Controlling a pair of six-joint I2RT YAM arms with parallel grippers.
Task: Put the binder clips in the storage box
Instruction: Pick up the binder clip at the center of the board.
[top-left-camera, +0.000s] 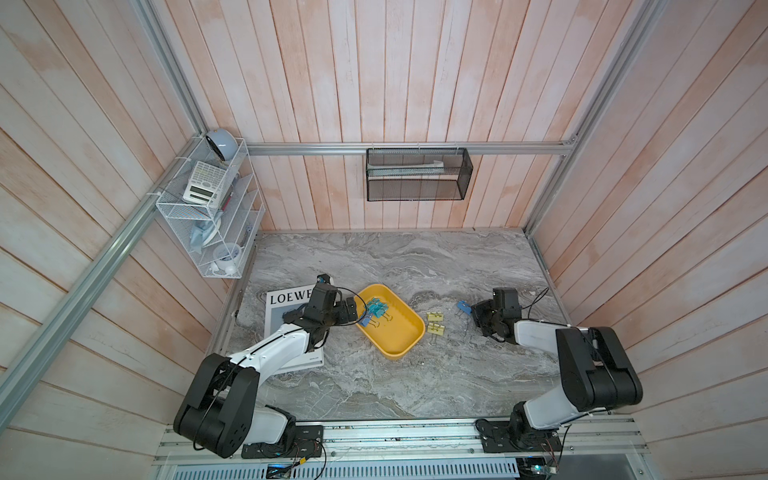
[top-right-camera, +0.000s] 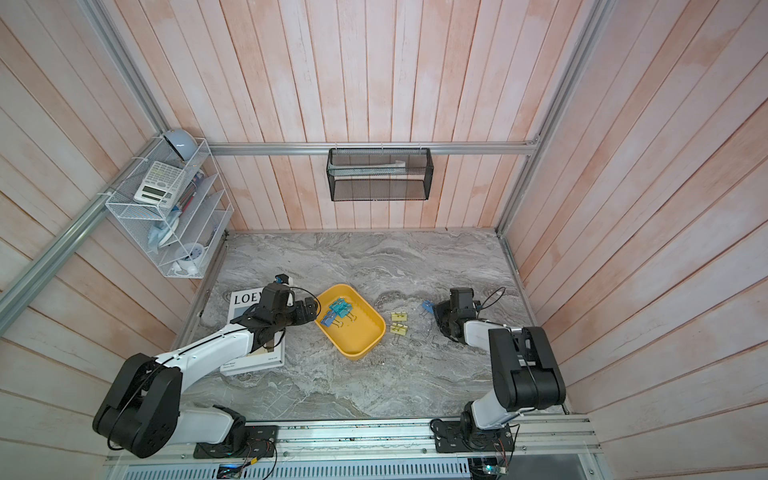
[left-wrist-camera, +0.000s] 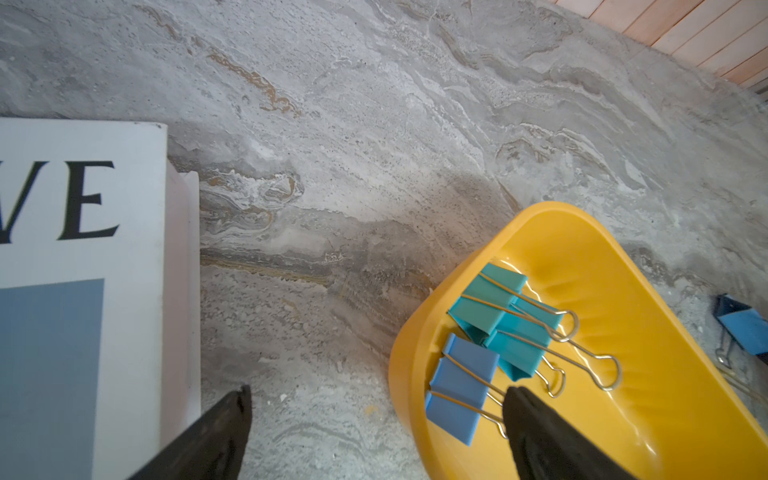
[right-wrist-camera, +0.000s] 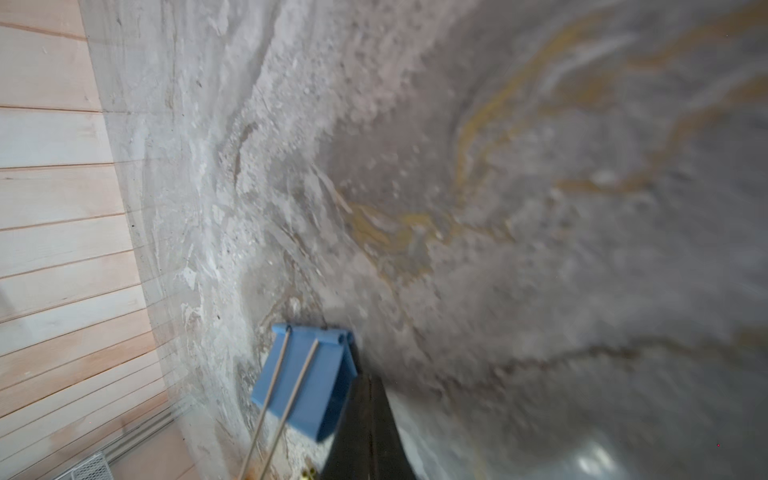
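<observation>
Beside right gripper (right-wrist-camera: 368, 388), blue clip (right-wrist-camera: 305, 384) (wrist-view)

Evenly and softly lit in both top views, with only faint shadows on the grey marbled tabletop (top-left-camera: 374, 386). Sharp in the left wrist view, with glare spots on the shallow mustard-yellow plastic tray (left-wrist-camera: 602, 249). Smeared and bowed toward the edges in the right wrist view, fairly crisp only at the blue folding metal clip (right-wrist-camera: 307, 382).

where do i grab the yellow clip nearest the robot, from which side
Probably pinch the near yellow clip across its folded body, coming straight down: it lies flat on the table, and its thin wire handle trailing toward the robot gives little to hold.
</observation>
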